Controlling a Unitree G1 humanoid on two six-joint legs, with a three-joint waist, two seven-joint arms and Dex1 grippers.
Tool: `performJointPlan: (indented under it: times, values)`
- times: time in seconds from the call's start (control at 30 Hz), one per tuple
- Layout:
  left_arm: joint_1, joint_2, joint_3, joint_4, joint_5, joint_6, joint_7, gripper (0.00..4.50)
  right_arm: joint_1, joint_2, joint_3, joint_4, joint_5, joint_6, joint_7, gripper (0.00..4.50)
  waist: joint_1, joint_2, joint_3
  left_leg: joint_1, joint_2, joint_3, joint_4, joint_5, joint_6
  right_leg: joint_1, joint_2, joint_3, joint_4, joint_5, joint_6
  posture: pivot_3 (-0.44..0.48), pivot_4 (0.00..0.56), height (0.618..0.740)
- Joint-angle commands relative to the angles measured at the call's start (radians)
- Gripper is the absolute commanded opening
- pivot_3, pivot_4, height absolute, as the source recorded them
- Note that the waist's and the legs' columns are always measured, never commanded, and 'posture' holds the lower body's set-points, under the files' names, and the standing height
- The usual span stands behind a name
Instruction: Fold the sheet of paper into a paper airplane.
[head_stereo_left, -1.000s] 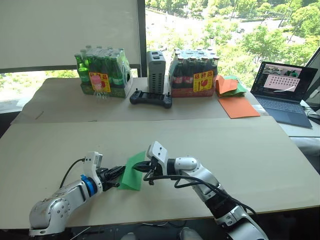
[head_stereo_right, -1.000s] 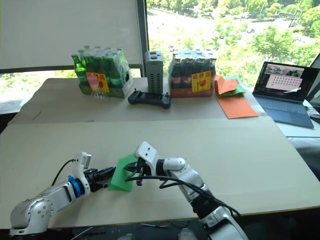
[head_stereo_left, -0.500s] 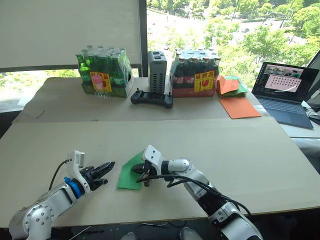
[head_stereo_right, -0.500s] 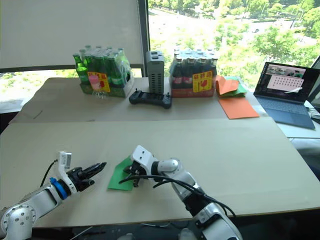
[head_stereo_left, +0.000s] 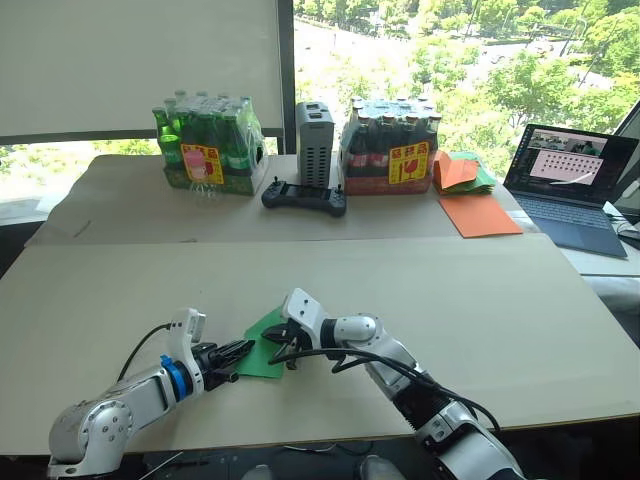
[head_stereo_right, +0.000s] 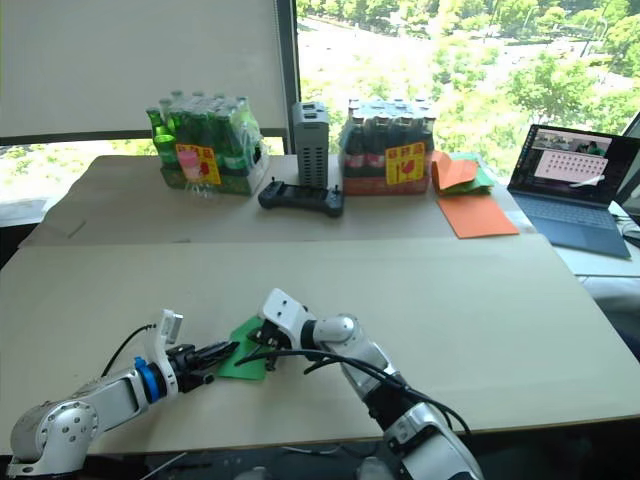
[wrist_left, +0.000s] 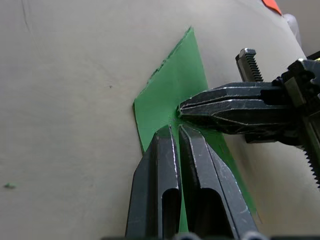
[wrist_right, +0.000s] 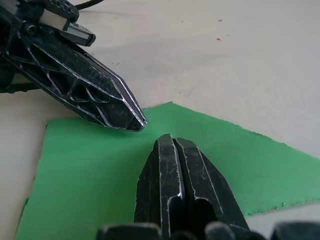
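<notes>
Since half a second ago, the left hand (head_stereo_left: 240, 350) has returned from its withdrawn position and now meets the near-left edge of the sheet of paper (head_stereo_left: 262, 352). The right hand (head_stereo_left: 283, 343) remains on the paper, which has settled lower than it stood one second ago and now lies nearly flat.

Containers: two shrink-wrapped packs stand at the far side. The left pack (head_stereo_left: 205, 150) holds green bottles; the right pack (head_stereo_left: 390, 150) holds dark bottles with red labels. A grey upright box (head_stereo_left: 312, 143) stands between them, with a black handheld controller (head_stereo_left: 303, 197) just in front. An orange sheet (head_stereo_left: 477, 214) and a mixed orange-and-green paper pile (head_stereo_left: 458, 171) lie to the right of the packs, beside an open laptop (head_stereo_left: 565, 187).

Task item: the green sheet lies on the near tabletop (head_stereo_left: 480, 310), folded, with one pointed corner facing away from the robot.

Left hand: the forearm lies low over the tabletop, reaching toward the right. In the left wrist view its fingers (wrist_left: 165, 170) are drawn close together, a thin slit between them, tips resting on the paper edge; whether paper is pinched between them cannot be told.

Right hand: the arm reaches leftward across the robot's front. In the right wrist view its fingers (wrist_right: 170, 165) are pressed together, tips down on the green surface. The two hands' tips sit just beside each other.
</notes>
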Motion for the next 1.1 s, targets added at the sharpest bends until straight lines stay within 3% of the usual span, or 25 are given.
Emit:
performJointPlan:
  times: [0.03,0.37,1.1]
  values:
    - [-0.002,0.008,-0.039,0.019,0.041,-0.017,-0.023,0.24,0.013,-0.016,-0.020,-0.057,0.001,0.017,-0.003,0.00,0.001,0.000,0.000,0.000,0.000,0.000,0.000,0.000,0.000,0.000,0.000,0.000,0.000,0.000,0.000,0.000,0.150,0.727]
    - [-0.025,0.008,-0.058,0.046,0.064,-0.018,-0.052,0.24,0.081,-0.079,-0.033,-0.271,0.072,0.108,0.061,0.00,0.004,0.000,0.000,0.000,0.000,0.000,0.000,0.000,0.000,0.000,-0.001,0.000,0.000,0.000,0.000,0.000,0.150,0.727]
    - [-0.026,0.000,-0.035,0.013,0.057,0.009,-0.053,0.24,0.011,-0.039,-0.044,-0.025,-0.007,0.048,-0.078,0.00,0.000,0.000,0.000,0.001,0.000,0.000,0.000,0.000,0.000,0.001,0.000,0.000,0.001,0.000,0.000,0.000,0.150,0.727]
